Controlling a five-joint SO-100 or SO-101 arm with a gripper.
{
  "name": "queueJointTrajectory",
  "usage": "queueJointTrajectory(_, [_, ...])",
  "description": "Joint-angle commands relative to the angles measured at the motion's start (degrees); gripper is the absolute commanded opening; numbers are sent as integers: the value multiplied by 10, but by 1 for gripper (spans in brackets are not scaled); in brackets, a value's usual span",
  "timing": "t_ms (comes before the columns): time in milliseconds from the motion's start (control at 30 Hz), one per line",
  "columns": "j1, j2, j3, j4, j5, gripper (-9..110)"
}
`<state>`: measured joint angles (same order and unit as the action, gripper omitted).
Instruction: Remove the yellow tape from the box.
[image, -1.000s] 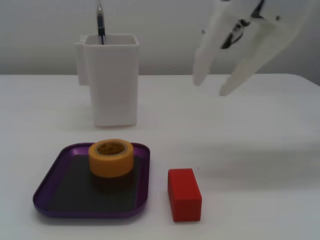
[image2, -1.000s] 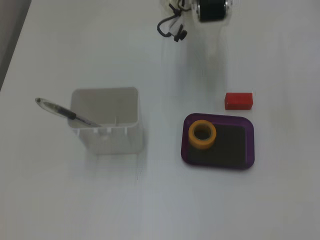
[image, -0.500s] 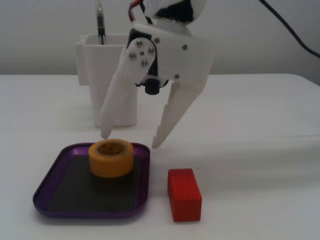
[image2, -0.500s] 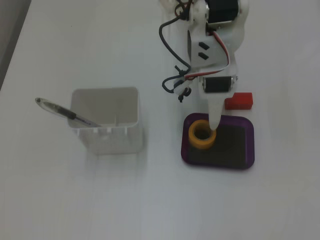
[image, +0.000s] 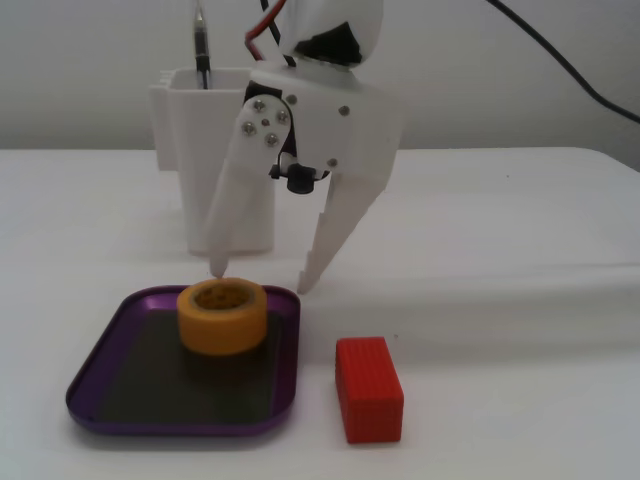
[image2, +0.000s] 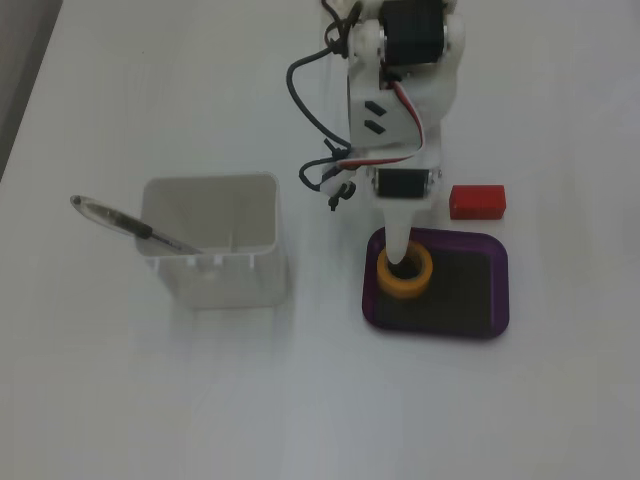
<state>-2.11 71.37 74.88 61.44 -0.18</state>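
Observation:
The yellow tape (image: 222, 317) is a thick roll standing flat in the box (image: 180, 425), a shallow purple tray, close to its far rim. In the top-down fixed view the yellow tape (image2: 404, 274) lies at the left end of the box (image2: 462, 295). My white gripper (image: 260, 281) is open and points down. Its two fingertips hang near the tray's far rim, one over the roll's hollow core and the other beside the roll. From above the gripper (image2: 403, 258) overlaps the roll's hollow core. It holds nothing.
A red ribbed block (image: 368, 388) lies on the white table right of the tray; it also shows from above (image2: 477, 201). A tall white square container (image: 215, 150) with a pen (image2: 135, 228) in it stands behind the tray.

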Motion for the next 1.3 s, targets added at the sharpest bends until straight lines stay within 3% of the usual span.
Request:
queueJointTrajectory(0, [-5,11,-25,-4,-2,13])
queueJointTrajectory(1267, [-5,-40,-23,-50,3,13])
